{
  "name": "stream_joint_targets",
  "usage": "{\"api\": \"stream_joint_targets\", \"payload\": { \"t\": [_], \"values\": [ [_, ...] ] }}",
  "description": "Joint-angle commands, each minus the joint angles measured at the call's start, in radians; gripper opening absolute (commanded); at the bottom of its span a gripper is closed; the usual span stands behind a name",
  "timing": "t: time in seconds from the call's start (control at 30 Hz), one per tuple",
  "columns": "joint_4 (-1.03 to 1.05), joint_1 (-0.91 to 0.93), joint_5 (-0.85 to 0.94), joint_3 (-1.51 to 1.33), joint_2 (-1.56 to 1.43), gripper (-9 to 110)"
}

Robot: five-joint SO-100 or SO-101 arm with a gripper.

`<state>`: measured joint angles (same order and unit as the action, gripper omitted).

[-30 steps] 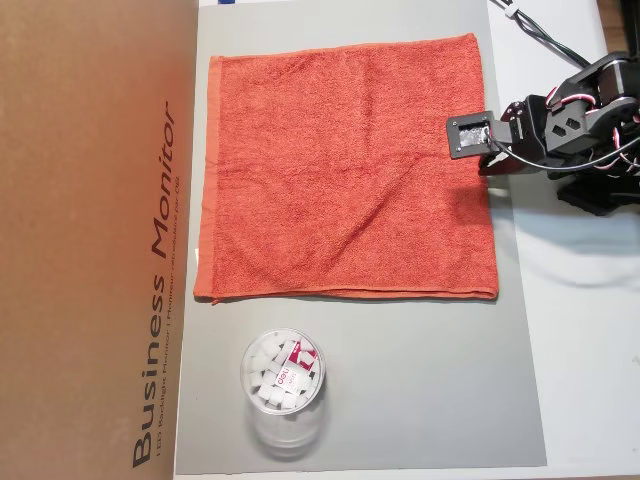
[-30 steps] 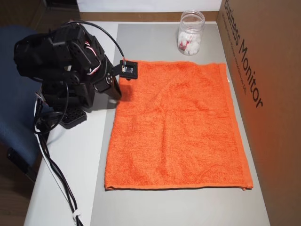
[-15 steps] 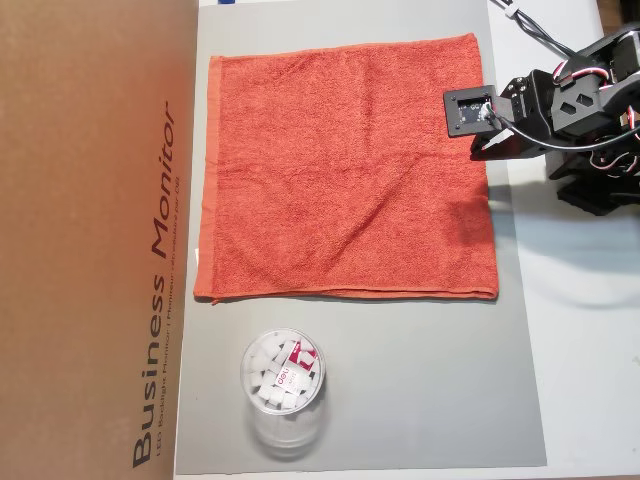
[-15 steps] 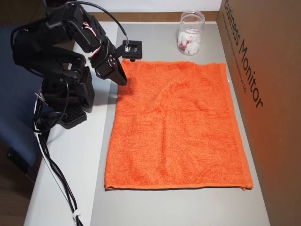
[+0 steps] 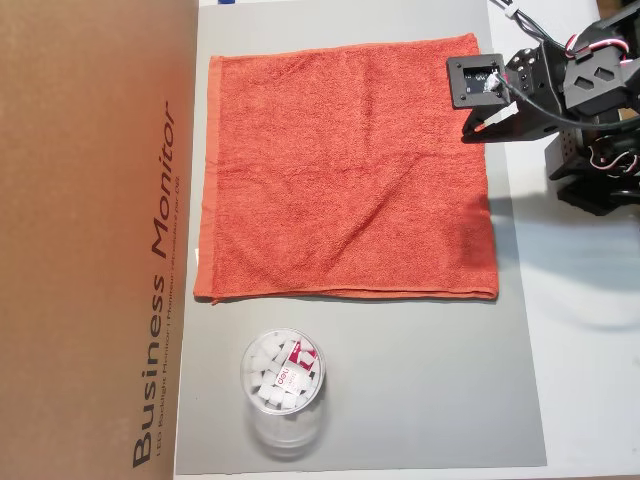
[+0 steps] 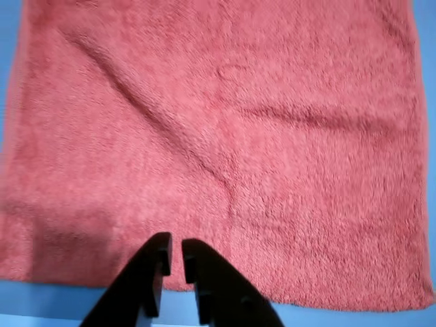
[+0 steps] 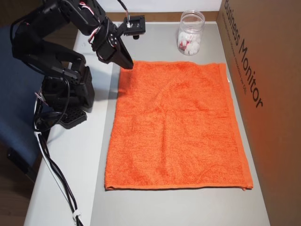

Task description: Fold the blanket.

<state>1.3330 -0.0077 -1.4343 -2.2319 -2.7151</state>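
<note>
The hand (image 6: pixel 172 252) is rising and swinging toward the blanket's (image 5: pixel 345 170) corner, nearly clenched and holding nothing, hovering over the blanket's edge nearest the arm.

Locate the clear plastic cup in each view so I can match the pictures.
An overhead view: the cup sits bottom centre, below the blanket.
Wrist view: not in it.
An overhead view: the cup stands top centre, beyond the blanket's far edge.
Shared landmark: the blanket.
</note>
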Motion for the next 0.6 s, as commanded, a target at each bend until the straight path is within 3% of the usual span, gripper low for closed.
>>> {"api": "stream_joint_targets", "payload": {
  "t": [0.0, 0.2, 0.37, 0.57],
  "values": [
    [0.012, -0.020, 0.011, 0.074, 0.003, 0],
    [0.164, -0.084, 0.052, 0.175, 0.003, 0],
    [0.311, -0.120, 0.216, 0.244, -0.003, 0],
    [0.342, -0.120, 0.430, 0.262, -0.014, 0]
  ]
}}
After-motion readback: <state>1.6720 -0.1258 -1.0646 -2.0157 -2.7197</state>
